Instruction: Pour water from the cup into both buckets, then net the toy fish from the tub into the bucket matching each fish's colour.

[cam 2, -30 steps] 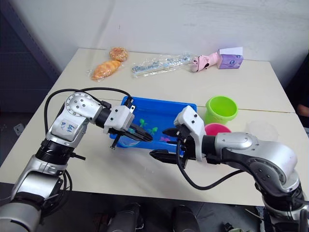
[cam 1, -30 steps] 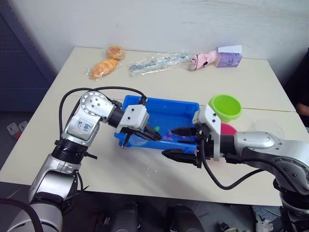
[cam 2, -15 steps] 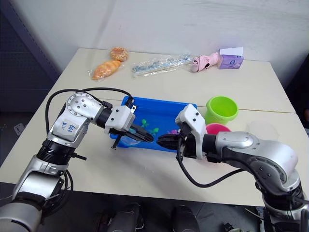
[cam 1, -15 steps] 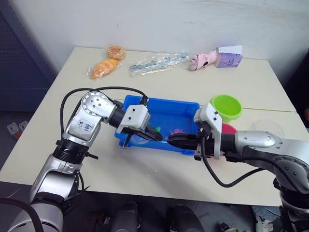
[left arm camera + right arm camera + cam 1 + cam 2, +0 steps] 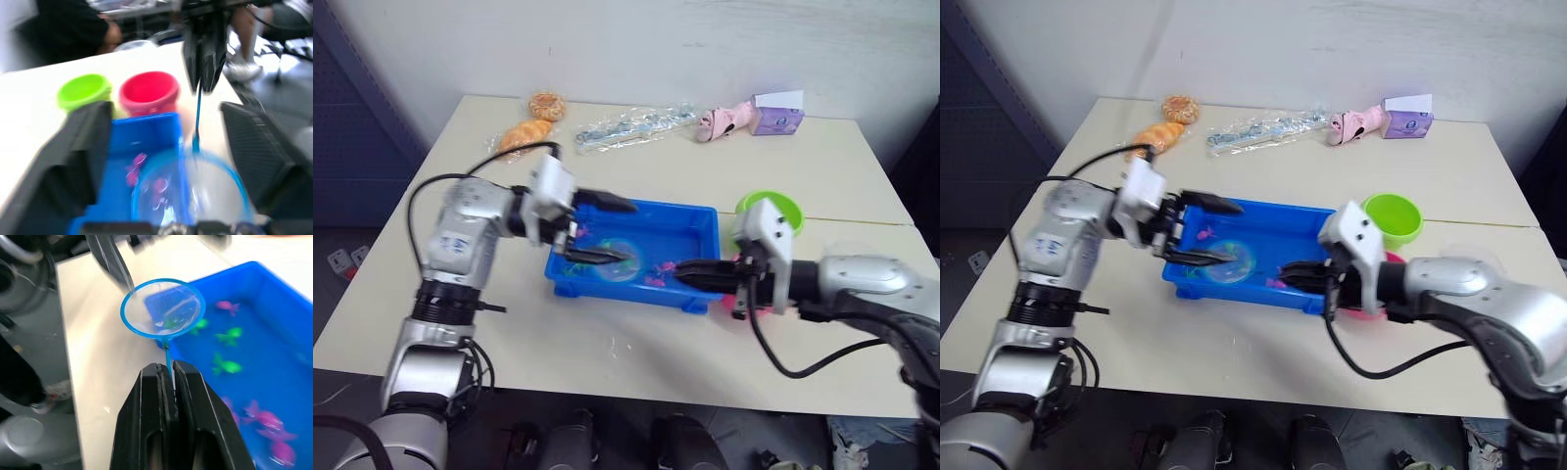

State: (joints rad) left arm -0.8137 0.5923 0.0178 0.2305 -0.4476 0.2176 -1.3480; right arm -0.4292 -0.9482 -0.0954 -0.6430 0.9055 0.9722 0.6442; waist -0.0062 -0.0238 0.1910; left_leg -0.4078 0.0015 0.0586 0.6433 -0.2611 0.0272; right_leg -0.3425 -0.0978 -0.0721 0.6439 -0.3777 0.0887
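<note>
The blue tub (image 5: pixel 697 221) sits mid-table with green and pink toy fish (image 5: pixel 229 336) in it. My right gripper (image 5: pixel 681 273) is shut on the thin handle of the net (image 5: pixel 619 262), whose hoop hangs over the tub's near left end. My left gripper (image 5: pixel 628 232) stands open around the hoop without touching it. The green bucket (image 5: pixel 771 213) is right of the tub. The pink bucket (image 5: pixel 149 90) stands beside it, mostly hidden behind my right wrist in the eye views. The clear cup (image 5: pixel 858 251) is just past my right forearm.
Along the table's far edge lie wrapped pastries (image 5: pixel 530 122), a clear packet (image 5: pixel 631 124), a pink toy (image 5: pixel 724 119) and a purple box (image 5: pixel 775 116). A person sits beyond the table in the left wrist view.
My right gripper closed on the net handle and now carries the net. My left gripper let go, opened wide and drew back to the tub's left end.
</note>
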